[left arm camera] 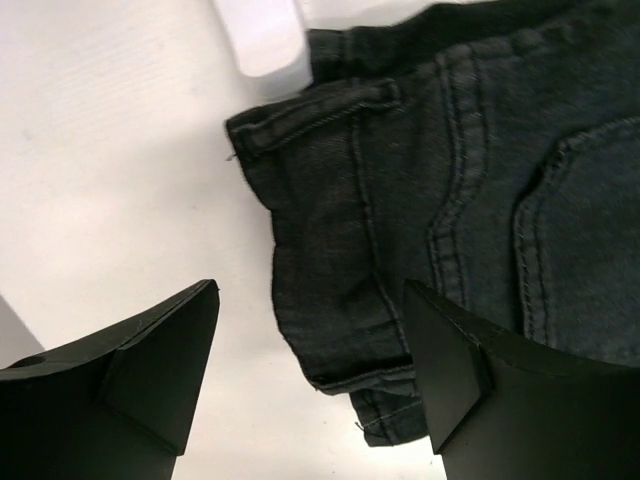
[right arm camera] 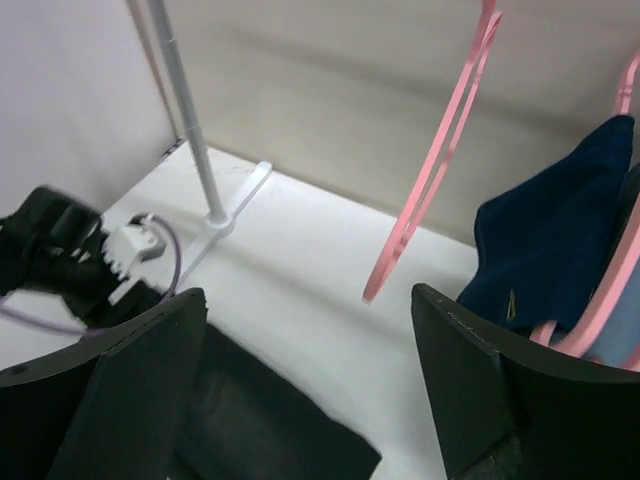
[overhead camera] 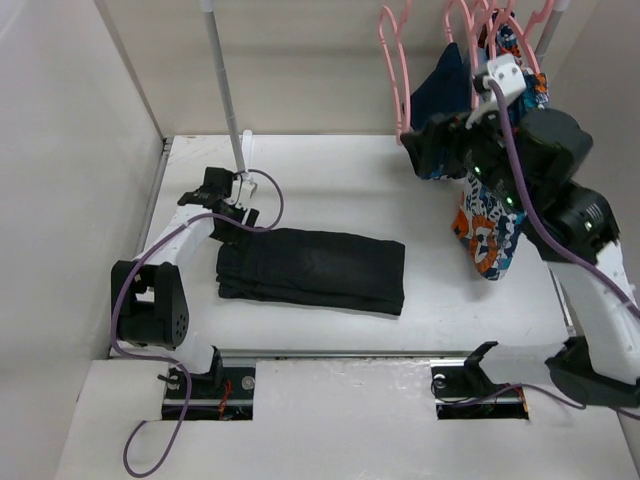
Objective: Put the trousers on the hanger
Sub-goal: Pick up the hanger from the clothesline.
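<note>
Top view: folded long black fabric trousers (overhead camera: 312,270) are laid on the white bench (overhead camera: 330,180), long axis left–right, waist end under the left fingers (overhead camera: 238,212).
Left wrist: fingers are spread, nothing gripped.
Right wrist: right fingers (right arm camera: 470,370) are spread, empty; the thin pink plastic hanger (right arm camera: 434,150) is hung just ahead.

surface: white table (overhead camera: 330,180); walls (overhead camera: 60,150): plain beige panels, three sides; rear left: grey upright pole (overhead camera: 222,80)
</note>
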